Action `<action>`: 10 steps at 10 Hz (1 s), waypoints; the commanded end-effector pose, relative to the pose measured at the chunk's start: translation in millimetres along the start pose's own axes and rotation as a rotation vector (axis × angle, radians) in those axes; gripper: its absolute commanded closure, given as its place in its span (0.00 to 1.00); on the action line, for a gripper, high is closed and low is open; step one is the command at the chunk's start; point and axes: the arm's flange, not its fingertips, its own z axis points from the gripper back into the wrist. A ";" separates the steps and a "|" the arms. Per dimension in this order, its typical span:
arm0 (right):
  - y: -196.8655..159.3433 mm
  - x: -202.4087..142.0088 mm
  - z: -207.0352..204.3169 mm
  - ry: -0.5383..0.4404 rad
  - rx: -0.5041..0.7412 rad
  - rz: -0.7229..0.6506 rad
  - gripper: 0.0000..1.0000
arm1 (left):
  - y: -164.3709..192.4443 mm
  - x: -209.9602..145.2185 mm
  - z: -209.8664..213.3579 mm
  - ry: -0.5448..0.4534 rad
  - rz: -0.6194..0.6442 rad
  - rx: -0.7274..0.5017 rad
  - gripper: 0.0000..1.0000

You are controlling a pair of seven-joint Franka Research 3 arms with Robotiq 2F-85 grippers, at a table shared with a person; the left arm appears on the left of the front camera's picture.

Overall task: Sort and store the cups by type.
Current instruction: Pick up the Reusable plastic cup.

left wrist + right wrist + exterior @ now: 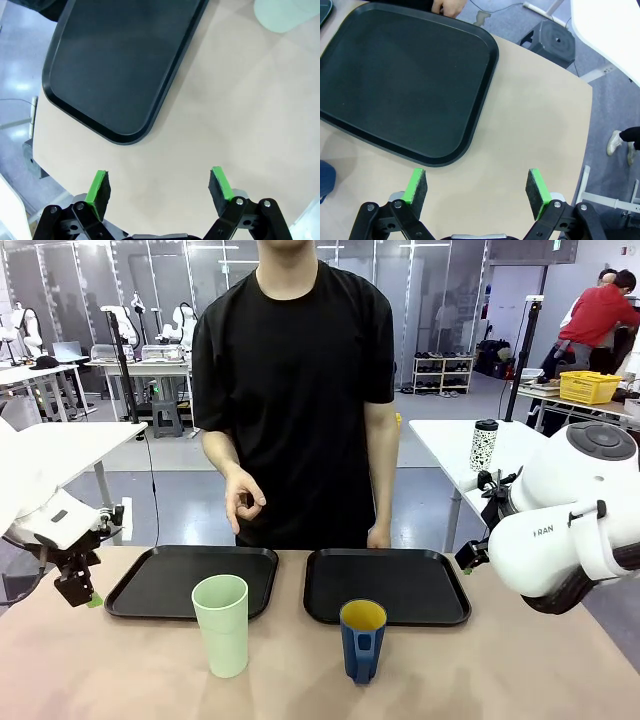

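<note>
Front view: I see the tumbler point(221, 625) and mug point(362, 640) upright on the tabletop point(500, 670); left gripper point(161, 182) and right gripper point(476, 182) jaws apart, empty.

Left tray point(165, 580) and right tray point(410, 585) side by side along the far edge of the table point(500, 670), tumbler point(221, 625) before the left one, handled mug point(362, 640) before the right, both nearer my edge, person point(295, 390) behind the trays

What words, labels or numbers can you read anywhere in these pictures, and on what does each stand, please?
"FRAN": on the white shell of the right arm; the letters after it curve out of sight.
No print can be seen on the tumbler or the mug.
</note>
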 end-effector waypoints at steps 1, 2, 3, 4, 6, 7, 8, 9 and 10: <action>0.9 -2.0 0.2 0.001 -0.003 0.008 0.00 | 1.7 2.4 2.2 -0.009 0.041 0.010 0.00; 0.9 -2.0 0.2 0.001 -0.003 0.008 0.00 | 1.7 2.4 2.2 -0.009 0.041 0.010 0.00; 0.9 -2.0 0.2 0.001 -0.003 0.008 0.00 | 0.9 -0.4 0.7 -0.002 0.019 0.001 0.00; 0.9 -2.0 0.2 0.001 -0.003 0.008 0.00 | 16.8 23.9 -11.9 -0.091 -0.137 -0.049 0.00; 0.9 -2.0 0.2 0.001 -0.003 0.008 0.00 | 32.1 29.5 -18.2 -0.191 -0.352 -0.052 0.00; 0.9 -2.0 0.2 0.001 -0.003 0.008 0.00 | 33.9 27.9 -20.8 -0.184 -0.450 -0.058 0.00; 0.9 -2.0 0.2 0.001 -0.003 0.008 0.00 | 33.9 27.0 -23.0 -0.167 -0.501 -0.050 0.00; 0.9 -2.0 0.2 0.001 -0.003 0.008 0.00 | 33.3 26.1 -25.3 -0.152 -0.531 -0.046 0.00; 0.9 -2.0 0.2 0.001 -0.003 0.008 0.00 | 32.0 23.6 -29.5 -0.179 -0.514 -0.081 0.00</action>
